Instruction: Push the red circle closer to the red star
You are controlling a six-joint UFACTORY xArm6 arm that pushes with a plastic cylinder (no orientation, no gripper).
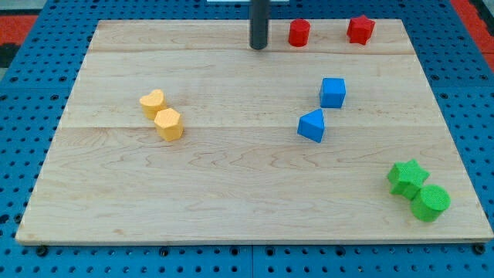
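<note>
The red circle (299, 32) stands near the board's top edge, right of centre. The red star (360, 29) stands to its right, also near the top edge, with a gap of about one block's width between them. My tip (258, 46) is on the board just left of the red circle, a small gap apart from it.
A blue cube (333, 92) and a blue triangular block (312, 125) sit right of centre. A yellow heart (152, 102) and a yellow hexagon (168, 123) touch at the left. A green star (407, 177) and a green circle (430, 202) sit at the bottom right. The wooden board (247, 193) lies on a blue pegboard.
</note>
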